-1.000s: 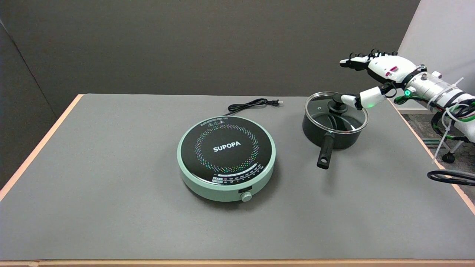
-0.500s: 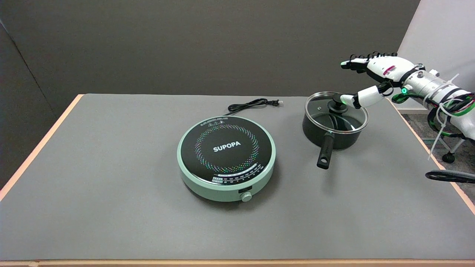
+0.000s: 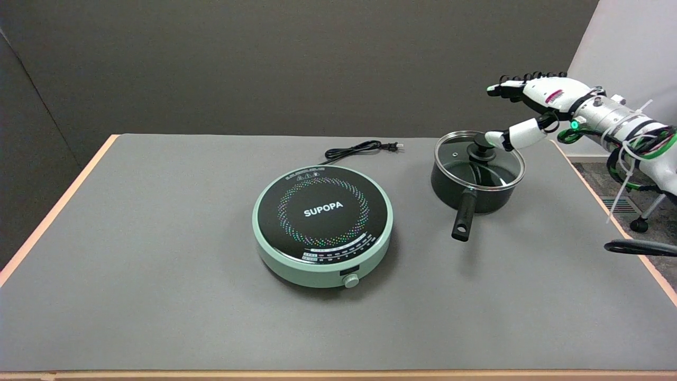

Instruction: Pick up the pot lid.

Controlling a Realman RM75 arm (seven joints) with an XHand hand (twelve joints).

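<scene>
Glass pot lid beneath spread right hand.

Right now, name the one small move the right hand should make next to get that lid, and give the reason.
Probably bring the upper fingers down over the lid's black knob and close them against the thumb. The right hand is open beside the pot, its thumb tip near the knob and its other fingers spread well above it, so nothing is gripped. The glass lid sits flat on the pot.

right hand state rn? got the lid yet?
Right hand: open, fingers spread, holding nothing. Thumb tip sits beside the lid knob; contact unclear. Glass lid still on the pot.
</scene>
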